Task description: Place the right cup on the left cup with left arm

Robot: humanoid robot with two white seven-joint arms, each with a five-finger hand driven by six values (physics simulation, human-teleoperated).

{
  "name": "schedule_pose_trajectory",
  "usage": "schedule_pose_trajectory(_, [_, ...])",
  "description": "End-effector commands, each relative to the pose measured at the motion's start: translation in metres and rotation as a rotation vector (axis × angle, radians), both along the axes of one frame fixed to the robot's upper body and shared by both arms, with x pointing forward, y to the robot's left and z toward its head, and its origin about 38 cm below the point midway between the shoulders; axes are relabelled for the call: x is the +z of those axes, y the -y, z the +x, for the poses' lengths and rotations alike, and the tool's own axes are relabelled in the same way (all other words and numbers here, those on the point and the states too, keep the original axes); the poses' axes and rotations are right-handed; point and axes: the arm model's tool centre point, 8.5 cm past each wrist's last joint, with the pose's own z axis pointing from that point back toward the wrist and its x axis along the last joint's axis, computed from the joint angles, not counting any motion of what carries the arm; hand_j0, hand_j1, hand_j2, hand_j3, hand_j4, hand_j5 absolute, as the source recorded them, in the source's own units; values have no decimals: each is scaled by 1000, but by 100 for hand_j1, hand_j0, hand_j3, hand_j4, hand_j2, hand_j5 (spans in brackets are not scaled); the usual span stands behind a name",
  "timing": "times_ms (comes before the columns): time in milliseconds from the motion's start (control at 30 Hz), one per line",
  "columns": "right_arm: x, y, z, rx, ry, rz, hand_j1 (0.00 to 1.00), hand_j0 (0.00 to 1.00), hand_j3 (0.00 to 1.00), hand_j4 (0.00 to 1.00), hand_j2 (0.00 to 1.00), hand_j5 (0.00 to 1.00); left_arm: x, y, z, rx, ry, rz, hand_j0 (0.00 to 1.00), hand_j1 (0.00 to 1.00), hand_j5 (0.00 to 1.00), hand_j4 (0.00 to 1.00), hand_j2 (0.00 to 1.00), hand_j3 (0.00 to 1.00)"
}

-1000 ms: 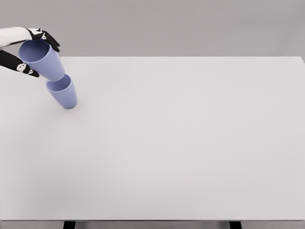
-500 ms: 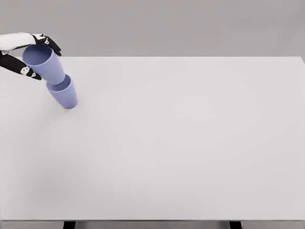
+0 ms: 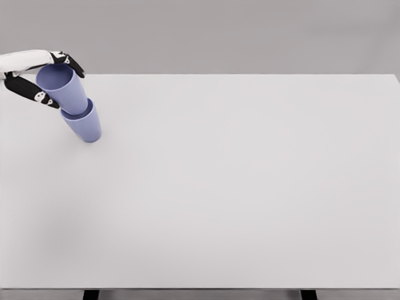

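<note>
At the table's far left, left hand [image 3: 37, 78] grips upper cup [image 3: 64, 90]; it nests in lower cup [image 3: 84, 127].

The scene is bright and evenly lit with soft, diffuse light, so the pale counter [image 3: 237, 187] shows almost no glare and only a faint grey shading toward its lower left. The cups [image 3: 75, 109] cast barely any shadow, just a slight darkening at the base of the lower one, and their insides are a little deeper in tone. The render is slightly soft, with mild blur on the edges of the robot hand [image 3: 39, 78], and straight counter edges show no distortion.
</note>
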Motion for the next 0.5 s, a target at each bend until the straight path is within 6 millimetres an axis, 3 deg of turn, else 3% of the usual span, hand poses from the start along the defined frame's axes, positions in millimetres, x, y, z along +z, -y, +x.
schedule_pose_trajectory(0, [0,0,0,0,0,0,100,100,100,100,100,100,0,0,1,3,0,-7,55,55,55,55,55,55])
schedule_pose_trajectory(400, [0,0,0,0,0,0,100,100,100,100,100,100,-4,4,1,-5,-8,-9,59,59,59,59,59,59])
schedule_pose_trajectory(467, [0,0,0,0,0,0,100,100,100,100,100,100,-5,4,1,-5,-8,3,90,90,90,90,90,90])
